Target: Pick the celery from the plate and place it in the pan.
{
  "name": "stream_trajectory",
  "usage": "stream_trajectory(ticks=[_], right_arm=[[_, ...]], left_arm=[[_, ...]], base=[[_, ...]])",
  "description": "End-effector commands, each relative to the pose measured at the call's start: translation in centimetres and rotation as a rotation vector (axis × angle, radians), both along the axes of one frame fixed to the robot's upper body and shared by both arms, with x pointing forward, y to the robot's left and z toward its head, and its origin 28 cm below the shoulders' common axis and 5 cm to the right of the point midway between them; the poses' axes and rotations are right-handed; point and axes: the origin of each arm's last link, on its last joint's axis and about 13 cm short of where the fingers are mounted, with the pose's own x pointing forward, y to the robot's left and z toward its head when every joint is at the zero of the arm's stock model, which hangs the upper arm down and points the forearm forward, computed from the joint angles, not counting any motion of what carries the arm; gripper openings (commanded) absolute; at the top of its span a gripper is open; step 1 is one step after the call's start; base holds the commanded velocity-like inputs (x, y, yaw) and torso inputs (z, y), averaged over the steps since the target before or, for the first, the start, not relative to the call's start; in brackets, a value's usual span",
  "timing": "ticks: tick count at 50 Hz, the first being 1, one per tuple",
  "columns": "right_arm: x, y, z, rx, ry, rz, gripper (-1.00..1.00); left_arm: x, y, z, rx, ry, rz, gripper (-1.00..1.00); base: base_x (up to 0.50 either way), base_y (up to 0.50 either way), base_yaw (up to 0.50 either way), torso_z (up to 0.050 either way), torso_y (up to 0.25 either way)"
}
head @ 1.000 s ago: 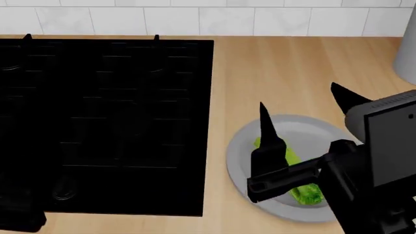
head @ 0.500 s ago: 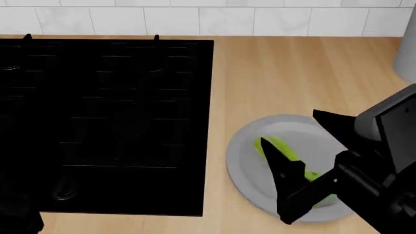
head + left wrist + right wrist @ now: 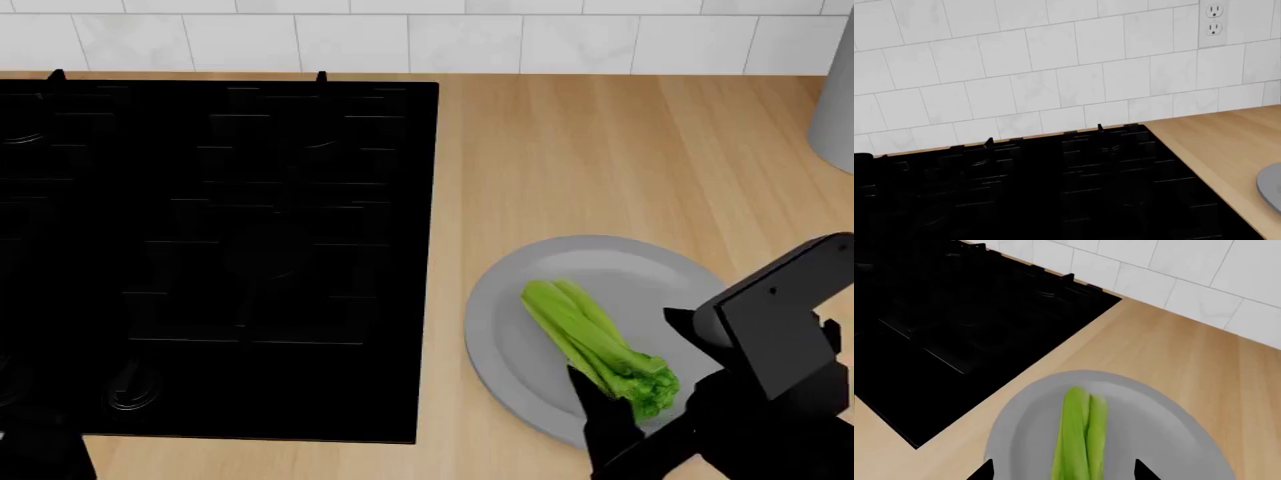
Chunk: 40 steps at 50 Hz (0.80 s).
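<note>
1. One wooden surface [image 3: 601, 150] runs beneath everything, backed by a white tiled wall [image 3: 1054, 60] with a power outlet [image 3: 1214, 19] set in it.
2. Black cooktop [image 3: 214, 260] occupies the left part of the surface in the head view; the pan cannot be told apart from it in any view.
3. Right arm [image 3: 781, 370] enters at the lower right of the head view, its body over the near right edge of the plate.
4. Plate [image 3: 507, 340], round and light grey, sits on the surface just right of the cooktop; its edge [image 3: 1271, 185] shows in the left wrist view.
5. Celery [image 3: 594, 345] lies on the plate, stalks pointing away from the robot, leafy end nearest.
6. Right gripper [image 3: 1063, 471]: fingers [image 3: 982, 471] apart, tips either side of the celery's [image 3: 1081, 437] near end, not clamped on it.
7. Left gripper: not in view; finger state cannot be told.
</note>
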Motion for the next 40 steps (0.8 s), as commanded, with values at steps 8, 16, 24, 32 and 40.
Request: stream_trajectory(ticks=[8, 16, 24, 32, 40], right_arm=[[1.6, 0.2, -1.5, -0.034, 0.046, -0.016, 1.0], [2.6, 0.1, -2.1, -0.034, 0.06, -0.033, 1.0], [2.7, 0.3, -2.6, -0.041, 0.082, -0.031, 1.0], [2.6, 0.2, -2.8, -0.04, 0.091, -0.033, 1.0], [2.5, 0.2, -2.8, -0.029, 0.082, -0.032, -1.0]], left_arm=[[-0.2, 0.0, -0.1, -0.002, 0.008, -0.002, 1.0], [-0.2, 0.0, 0.1, 0.0, 0.007, -0.003, 1.0], [-0.4, 0.0, 0.1, -0.002, 0.011, -0.005, 1.0], [-0.6, 0.0, 0.0, -0.003, 0.014, -0.003, 1.0], [-0.6, 0.0, -0.2, -0.002, 0.018, -0.002, 1.0]], base=[[0.0, 0.0, 0.0, 0.0, 0.0], [0.0, 0.0, 0.0, 0.0, 0.0], [0.0, 0.0, 0.0, 0.0, 0.0], [0.0, 0.0, 0.0, 0.0, 0.0], [0.0, 0.0, 0.0, 0.0, 0.0]])
